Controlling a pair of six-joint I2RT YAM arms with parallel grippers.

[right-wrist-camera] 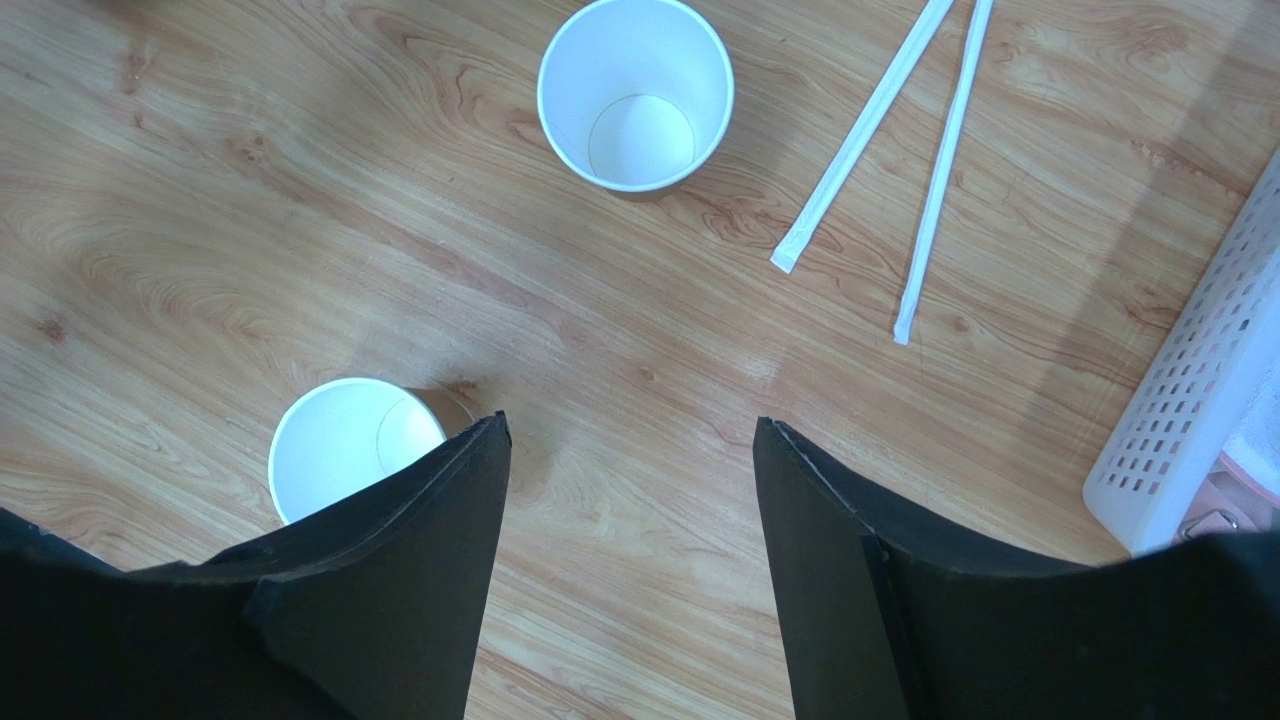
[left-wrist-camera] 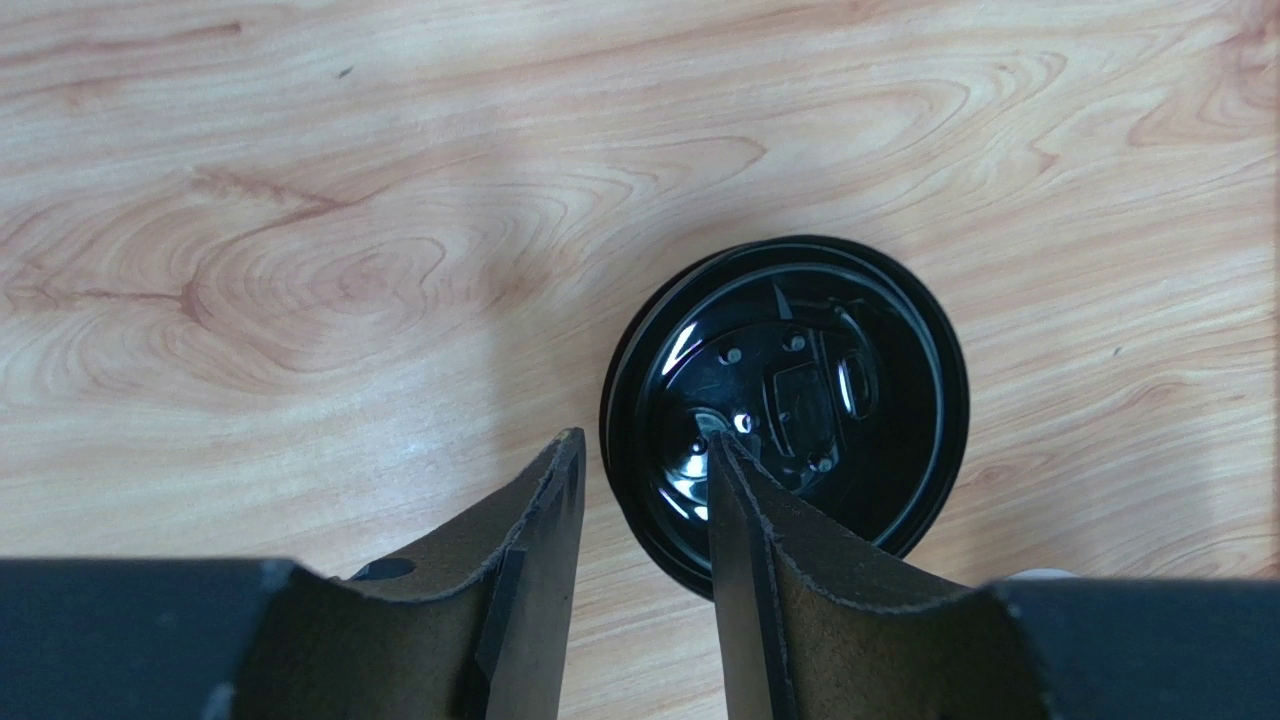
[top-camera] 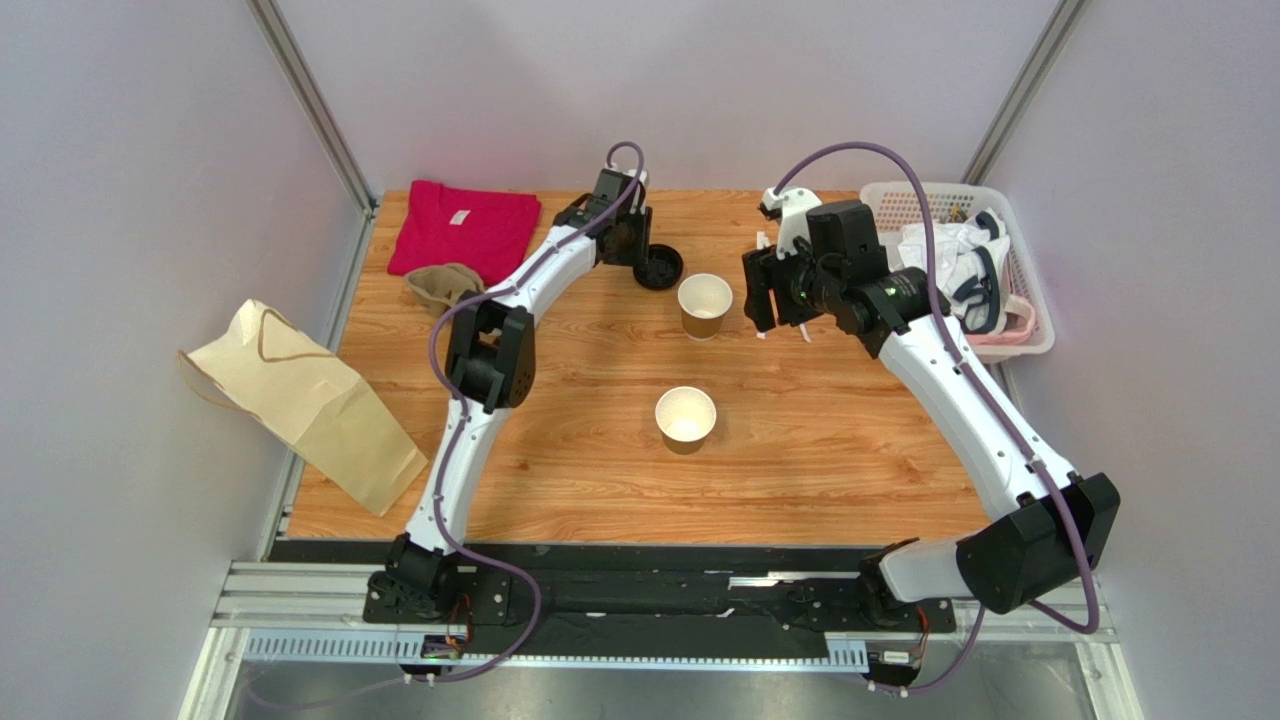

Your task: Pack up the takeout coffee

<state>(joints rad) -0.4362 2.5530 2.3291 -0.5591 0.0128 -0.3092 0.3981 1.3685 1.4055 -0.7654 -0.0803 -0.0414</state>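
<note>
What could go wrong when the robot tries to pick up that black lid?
The black lid lies flat on the table, and the left gripper only straddles its thin rim, so it might slip or skid away. The far cup and near cup stand open and unheld, with the right gripper hanging open above the table; pushing a lid on could tip one over.

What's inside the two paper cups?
Nothing that shows. The cup beside the straws is bare white down to its bottom. The other cup looks empty too, but a finger of the right gripper covers part of it.
</note>
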